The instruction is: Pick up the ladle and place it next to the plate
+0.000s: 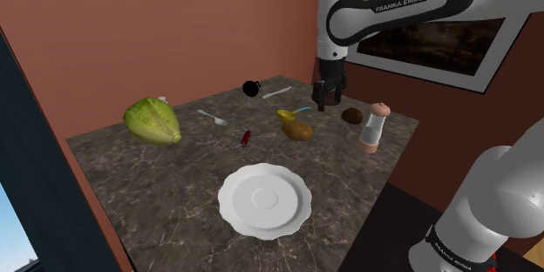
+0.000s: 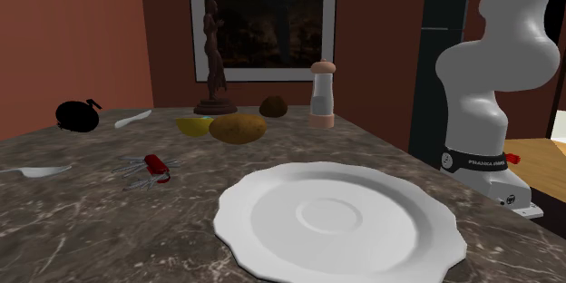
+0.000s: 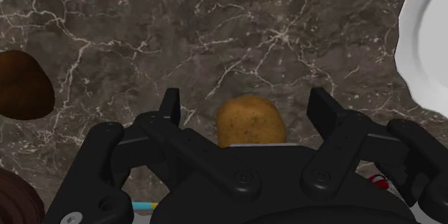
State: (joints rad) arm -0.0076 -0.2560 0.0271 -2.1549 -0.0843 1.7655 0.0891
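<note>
Here we find the ladle [image 1: 286,115], a yellow bowl with a thin blue handle, lying on the dark marbled table [image 1: 157,192] toward its far side, just behind the potato [image 1: 297,130] and so close to it that we cannot tell whether the two touch. In the second exterior view the ladle's yellow bowl [image 2: 192,125] peeks out beside the potato [image 2: 238,128], which stands between it and the white plate [image 2: 272,200]. In the shoulder view the plate [image 1: 234,214] sits near the table's front edge, well apart from the ladle. The gripper [image 1: 326,105] hangs on the down-turned arm above the table, near the tip of the blue handle. In the wrist view we see the gripper [image 3: 246,104] with its fingers [image 3: 170,108] spread wide and nothing between them; the potato [image 3: 248,120] lies on the table below the gap. A brown round thing [image 1: 352,116] and a pepper mill [image 1: 375,127] stand to the shoulder view's right of the gripper. Farther to that view's left lie a red pocket knife [image 1: 247,137], a white spoon, a white knife, a black round object [image 1: 251,88] and a green leafy vegetable [image 1: 153,121].
</note>
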